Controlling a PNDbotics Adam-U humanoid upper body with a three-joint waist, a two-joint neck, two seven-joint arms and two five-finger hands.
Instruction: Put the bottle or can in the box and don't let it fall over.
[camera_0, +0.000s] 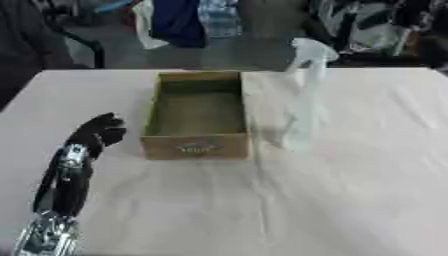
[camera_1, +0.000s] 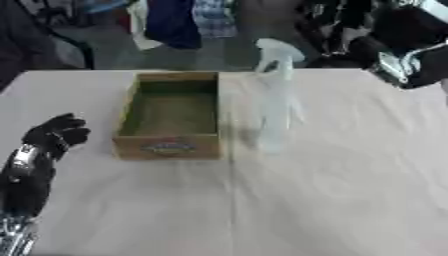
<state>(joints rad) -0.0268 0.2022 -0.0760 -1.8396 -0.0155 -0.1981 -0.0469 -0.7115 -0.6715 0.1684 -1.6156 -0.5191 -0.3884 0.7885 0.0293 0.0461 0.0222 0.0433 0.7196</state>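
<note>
A cardboard box (camera_0: 197, 117) is sitting open-topped on the table (camera_0: 350, 200), which is wearing a pale, creased cloth. The box is lying lengthwise, its short labelled wall facing the near edge and its far wall reaching toward the back of the table. Its inside is showing bare.

A clear spray bottle (camera_0: 304, 95) is standing upright on the cloth just to the right of the box, outside it and not touching its wall. Its trigger head is rising well above the box rim, and its base is resting level with the box's near half. A faint shadow is falling between the bottle and the box.

The left hand (camera_0: 98, 131) is hovering or resting to the left of the box, near its front corner but apart from it. Its dark fingers are curling inward and are holding nothing. The black forearm with silver joints is running from the hand down toward the lower left corner.

The right hand (camera_1: 411, 55) is showing only in the right eye view, far to the right of the box and beyond the bottle, near the table's back corner. Whether its fingers are open or closed cannot be told.
</note>
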